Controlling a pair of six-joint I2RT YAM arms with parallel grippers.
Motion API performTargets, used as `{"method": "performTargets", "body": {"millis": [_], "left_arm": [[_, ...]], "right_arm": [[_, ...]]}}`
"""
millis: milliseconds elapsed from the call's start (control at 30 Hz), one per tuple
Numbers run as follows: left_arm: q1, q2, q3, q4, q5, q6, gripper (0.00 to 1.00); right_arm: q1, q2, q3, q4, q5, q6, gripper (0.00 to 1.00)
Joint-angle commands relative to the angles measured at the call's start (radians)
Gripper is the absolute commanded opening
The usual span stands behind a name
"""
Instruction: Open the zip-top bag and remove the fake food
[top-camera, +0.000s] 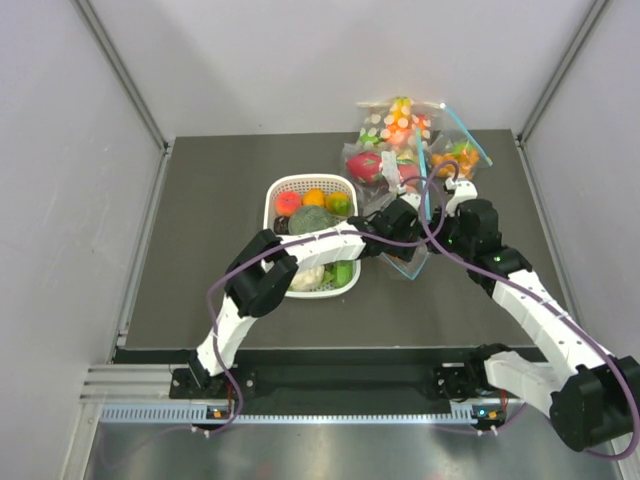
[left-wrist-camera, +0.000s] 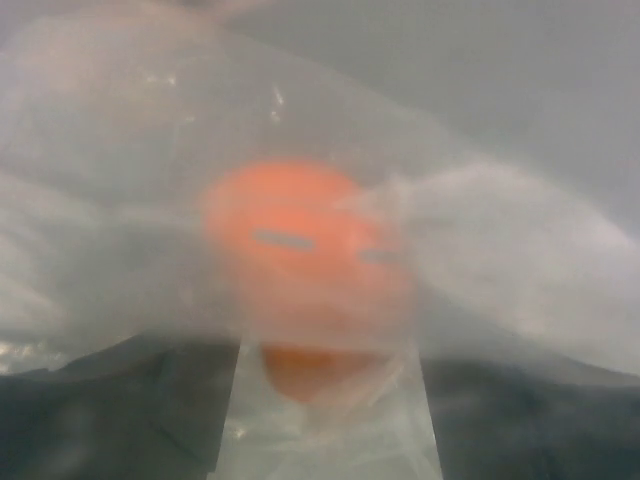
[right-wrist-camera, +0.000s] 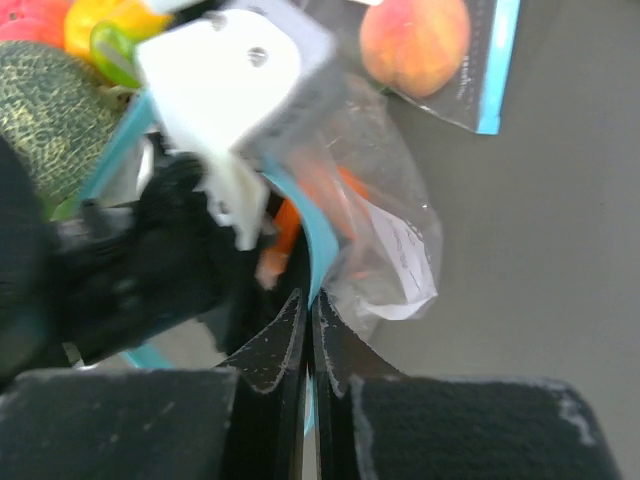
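Clear plastic bag (right-wrist-camera: 395, 250): blue strip pinched in the right pincer (right-wrist-camera: 310, 300), arm stretched forward. Left arm bent across; left pincer (top-camera: 410, 215) at the bag, grip cannot be told; orange fruit (left-wrist-camera: 300, 250) just ahead.

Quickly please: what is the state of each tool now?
Left tool: open, orange fruit just ahead, behind plastic.
Right tool: closed on the bag at its blue strip.
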Motion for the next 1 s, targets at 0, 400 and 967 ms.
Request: {"method": "performTargets", "body": {"millis": [0,400,967], "left_arm": [[-0.013,0.050,0.020,-0.009,-0.050,0.017,0.72],[0.013,-0.097,-0.037,0.054,-0.070,0.026,0.75],[0.057,-0.071,0.009,0.109,-0.061,0.026,0.85]], "right_arm": [[0.018,-0.034,0.004,0.067,-0.078,0.011,0.00],[0.018,-0.039,0.001,0.055,-0.075,0.011,0.00],[0.019,-0.049,-0.001,0.043,-0.073,0.007,0.00]]}}
